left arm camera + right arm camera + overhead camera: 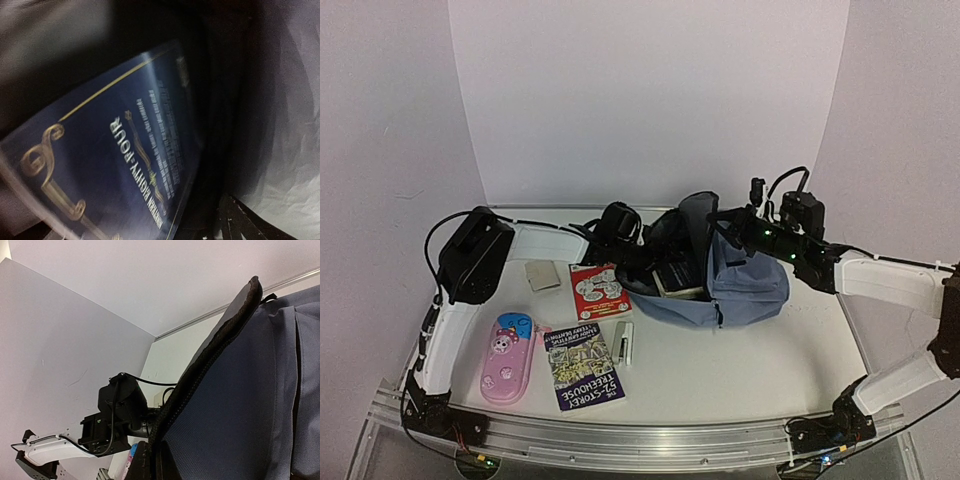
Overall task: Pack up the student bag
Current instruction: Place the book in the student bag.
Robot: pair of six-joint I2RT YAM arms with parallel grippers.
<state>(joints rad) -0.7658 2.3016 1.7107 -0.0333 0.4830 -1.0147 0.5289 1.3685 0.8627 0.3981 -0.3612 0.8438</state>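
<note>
Pale tabletop (750, 350) boxed in by plain white walls. At far left, near the front rail, a pink pencil case (508, 358) with a blue patch at its far end, lying flat. Behind it and slightly right, a small grey pad (542, 275), apart from everything else. Next over, a purple-covered Treehouse book (582, 365), face up, title toward the arms' bases, just beside the pencil case. Behind that, a red-covered book (599, 291), also flat, its far right corner close to the bag. By the Treehouse book's right edge, a small whitish oblong item (623, 342) (too small to name).

Reaching in from the left over the red-covered book, the left gripper (652, 262), sunk into the mouth of the student bag (745, 285). Fingers out of sight both from overhead and in its own wrist view, but wide open. Filling that wrist view instead, a navy book (115, 165) with gold lettering and scrollwork, tilted against dark lining inside the bag.

Student bag itself at the table's middle, slightly right: slate-blue, lying on its side, opening facing left, one flap standing up. At that raised flap's zippered edge, the right gripper (725, 228), closed tight on the rim and holding it up. In the right wrist view, blue fabric and the black zipper edge up close.
</note>
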